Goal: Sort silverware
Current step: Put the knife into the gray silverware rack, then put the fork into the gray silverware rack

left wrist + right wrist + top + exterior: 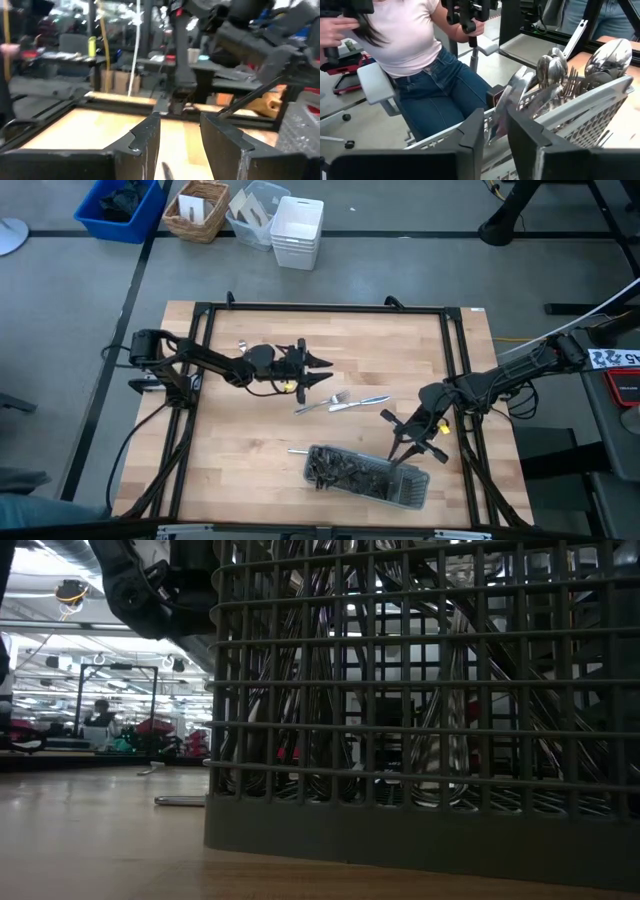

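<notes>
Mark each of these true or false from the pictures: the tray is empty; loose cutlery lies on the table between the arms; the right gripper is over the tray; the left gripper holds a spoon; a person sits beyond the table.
1. The grey mesh tray is empty. False: it is packed with silverware, spoons and forks among it.
2. Loose cutlery lies on the table between the arms. True: a fork and a knife lie mid-table.
3. The right gripper is over the tray. True: it hangs at the tray's right end.
4. The left gripper holds a spoon. False: its fingers stand open with nothing between them.
5. A person sits beyond the table. True: a person in a white top and jeans shows in the right wrist view.
</notes>
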